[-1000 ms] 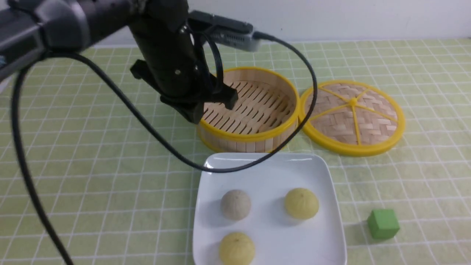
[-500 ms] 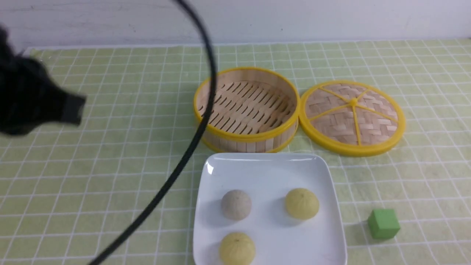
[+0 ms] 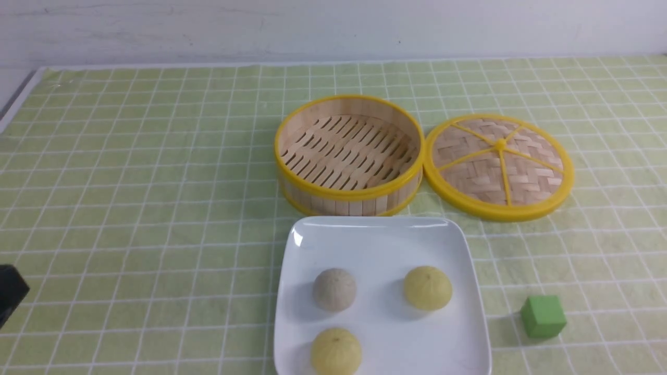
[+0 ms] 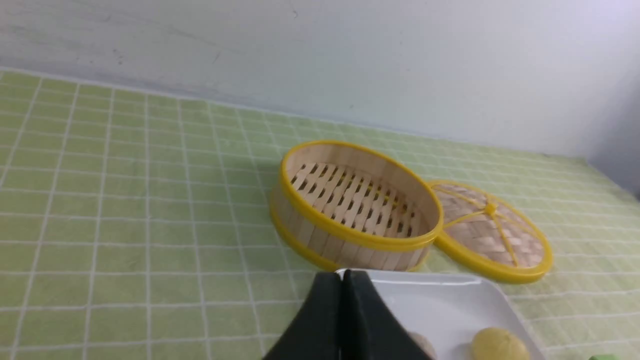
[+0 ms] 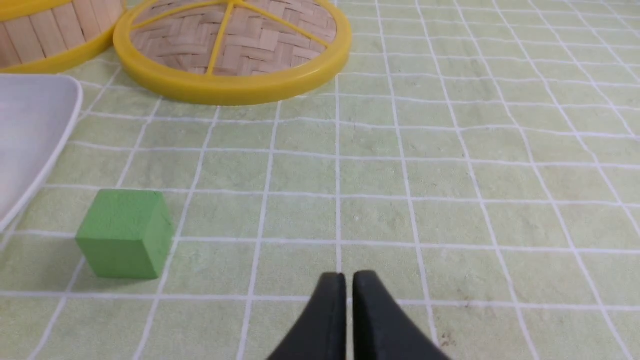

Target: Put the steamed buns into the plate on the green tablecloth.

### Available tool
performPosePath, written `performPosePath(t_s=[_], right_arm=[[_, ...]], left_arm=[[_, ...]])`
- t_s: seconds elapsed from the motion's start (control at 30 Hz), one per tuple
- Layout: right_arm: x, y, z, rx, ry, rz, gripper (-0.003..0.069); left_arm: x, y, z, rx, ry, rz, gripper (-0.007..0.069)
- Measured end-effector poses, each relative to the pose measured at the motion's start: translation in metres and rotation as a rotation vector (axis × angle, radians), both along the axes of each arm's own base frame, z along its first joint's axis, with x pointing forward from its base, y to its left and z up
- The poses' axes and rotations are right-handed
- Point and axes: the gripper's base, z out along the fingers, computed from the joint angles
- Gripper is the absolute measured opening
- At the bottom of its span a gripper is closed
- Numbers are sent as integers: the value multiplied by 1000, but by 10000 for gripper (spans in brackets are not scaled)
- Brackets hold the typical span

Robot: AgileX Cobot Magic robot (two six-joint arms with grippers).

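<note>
Three buns resting apart on white plate, on green cloth. Empty steamer just behind plate, lid flat beside steamer. Green cube near plate's right edge. Left gripper and right gripper pressed together, holding nothing.

3 buns, 2 yellow & 1 grey, sit apart on white square plate, on green cloth.
</note>
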Motion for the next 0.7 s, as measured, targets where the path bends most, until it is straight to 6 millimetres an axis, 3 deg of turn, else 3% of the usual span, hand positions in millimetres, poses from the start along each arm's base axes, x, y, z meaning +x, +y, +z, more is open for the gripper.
performPosePath(t_s=[0.33, 0.43, 0.53, 0.7], right_arm=[[0, 0, 0, 0, 0, 0, 52], [0, 0, 0, -1, 0, 0, 57], [0, 0, 0, -1, 0, 0, 61], [0, 0, 0, -1, 0, 0, 69]], left_arm=[[0, 19, -21, 222, 182, 164, 17], [0, 20, -22, 210, 189, 180, 20], [3, 15, -22, 167, 149, 153, 22], [9, -6, -49, 257, 70, -40, 31]])
